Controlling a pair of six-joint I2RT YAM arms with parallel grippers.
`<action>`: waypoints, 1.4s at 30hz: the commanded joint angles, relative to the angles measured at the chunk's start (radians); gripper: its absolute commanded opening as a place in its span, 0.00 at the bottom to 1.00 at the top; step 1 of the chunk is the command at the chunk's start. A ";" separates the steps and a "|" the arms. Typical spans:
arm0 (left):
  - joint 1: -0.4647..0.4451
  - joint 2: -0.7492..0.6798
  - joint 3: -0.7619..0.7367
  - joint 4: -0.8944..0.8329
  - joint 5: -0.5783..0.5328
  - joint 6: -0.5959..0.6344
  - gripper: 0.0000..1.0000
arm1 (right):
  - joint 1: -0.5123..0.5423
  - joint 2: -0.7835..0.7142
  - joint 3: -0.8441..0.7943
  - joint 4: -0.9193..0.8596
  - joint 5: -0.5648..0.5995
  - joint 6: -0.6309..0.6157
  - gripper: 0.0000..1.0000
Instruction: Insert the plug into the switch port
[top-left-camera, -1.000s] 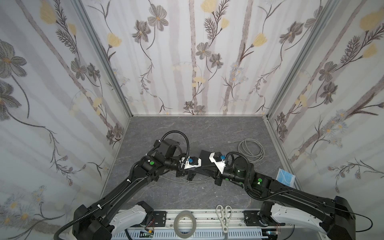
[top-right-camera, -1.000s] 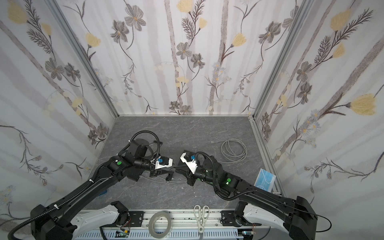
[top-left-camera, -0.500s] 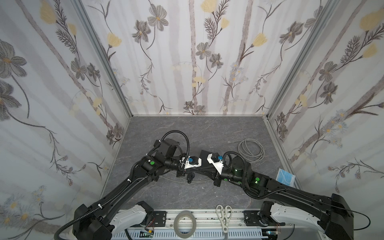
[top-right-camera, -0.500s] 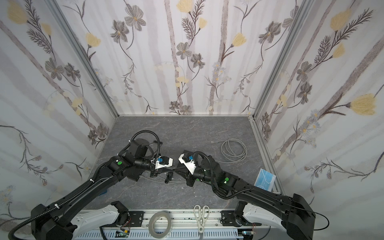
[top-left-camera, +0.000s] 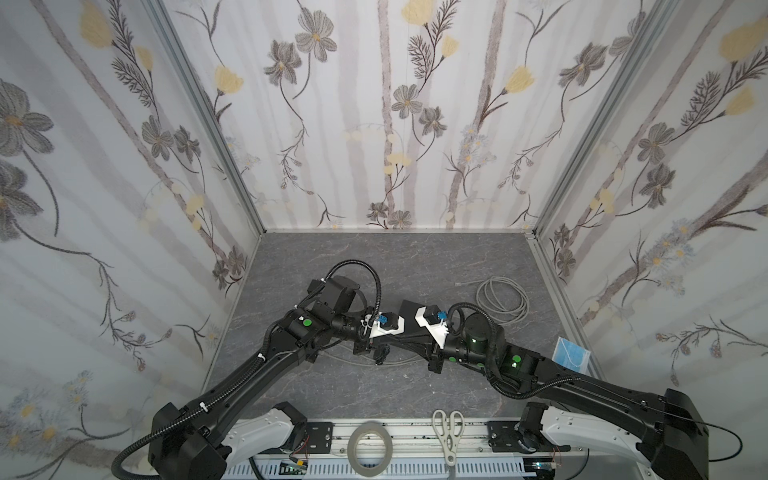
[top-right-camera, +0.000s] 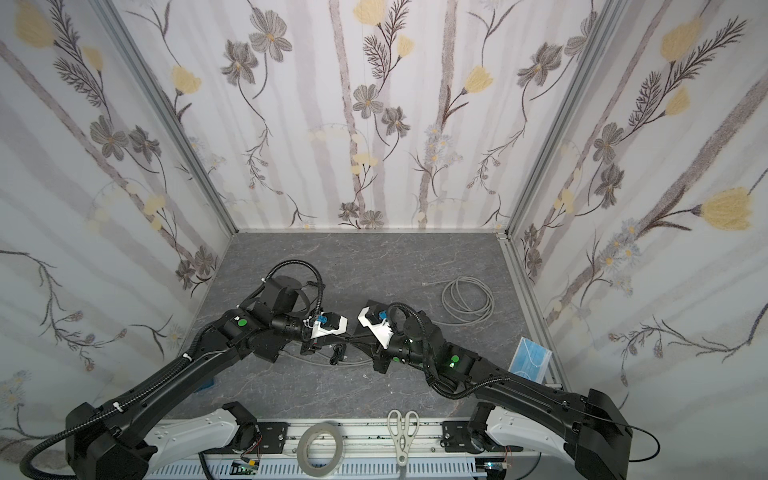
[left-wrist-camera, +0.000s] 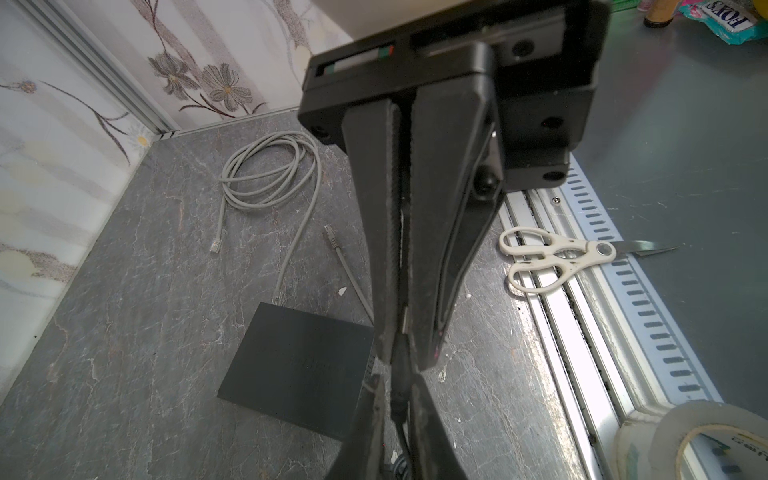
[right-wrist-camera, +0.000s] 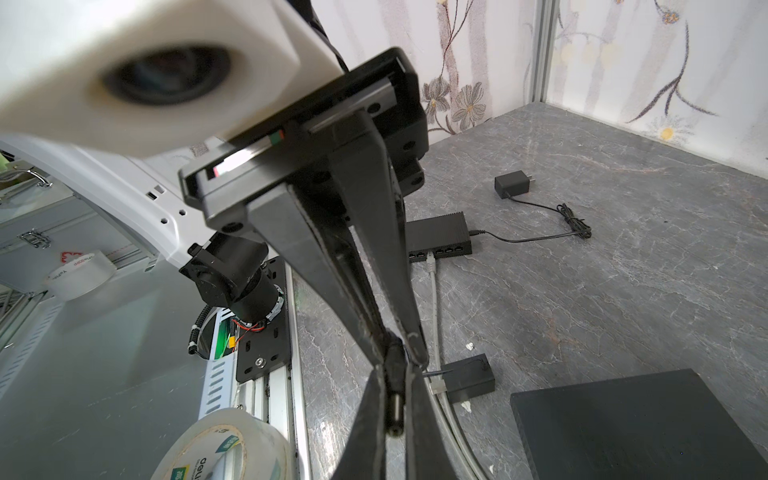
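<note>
A black barrel plug (right-wrist-camera: 395, 409) with a metal tip hangs above the grey floor, and both grippers pinch it. My right gripper (right-wrist-camera: 392, 368) is shut on its barrel. My left gripper (left-wrist-camera: 397, 386) is shut on its rear end, by the cable. They meet tip to tip at mid-table in both top views, the left gripper (top-left-camera: 374, 347) facing the right gripper (top-left-camera: 388, 347). The switch (left-wrist-camera: 299, 365), a flat black box, lies on the floor right beside the held plug. It also shows in the right wrist view, as the switch (right-wrist-camera: 623, 424).
A coiled grey network cable (top-left-camera: 503, 299) lies at the back right. A smaller black box with a row of ports (right-wrist-camera: 440, 237) lies behind the left arm, corded to a wall adapter (right-wrist-camera: 513, 185). Scissors (top-left-camera: 448, 432) and a tape roll (top-left-camera: 370, 442) rest on the front rail.
My left gripper's jaws have closed onto the plug. My right gripper has shifted a little to the left, carrying the plug up to the left gripper.
</note>
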 joint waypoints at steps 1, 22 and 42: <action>0.001 0.009 0.020 -0.016 -0.007 0.023 0.04 | 0.003 -0.004 0.007 0.035 -0.039 -0.005 0.00; 0.010 0.007 0.037 0.125 -0.473 -0.161 0.00 | -0.275 0.002 -0.053 0.002 0.132 0.279 0.27; 0.180 -0.003 0.062 0.305 -0.542 -0.295 0.00 | -0.030 0.801 0.416 -0.083 0.154 0.613 0.28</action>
